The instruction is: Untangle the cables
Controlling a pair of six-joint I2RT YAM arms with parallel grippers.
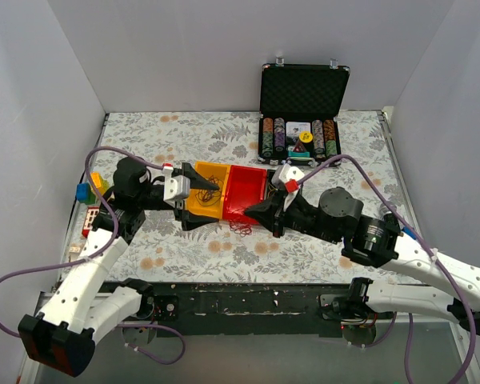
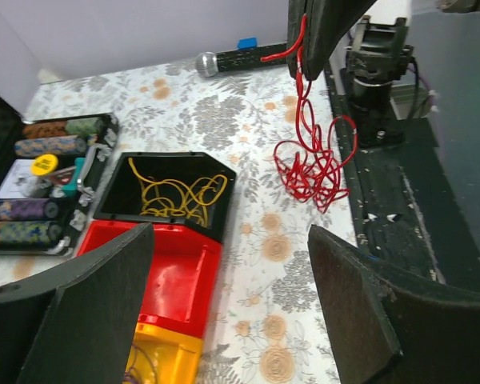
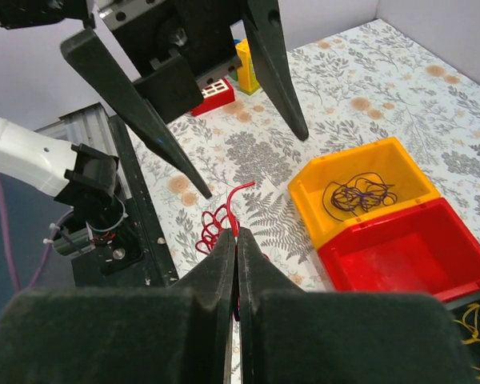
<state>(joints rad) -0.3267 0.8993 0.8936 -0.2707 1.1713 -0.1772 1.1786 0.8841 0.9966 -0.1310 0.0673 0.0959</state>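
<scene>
Right gripper [image 3: 236,236] jaws clenched on red cable [image 2: 312,164], near tabletop [image 1: 184,128] front edge; left gripper [image 1: 202,182] jaws released (over yellow bin [image 3: 400,160]); red bin [image 3: 400,260], black bin [image 2: 176,156] adjoining; case [image 1: 304,88] behind.

Three bins in a row mid-table [image 1: 184,128]! One tangle of cables [image 3: 358,195] lies in the left bin [image 1: 216,210], another [image 2: 176,198] in the right bin [image 2: 170,156], and a third [image 2: 310,164] is just before the middle bin [image 1: 248,192]. Chip case [image 1: 302,120] behind, toy blocks [image 1: 90,192] far left.
</scene>
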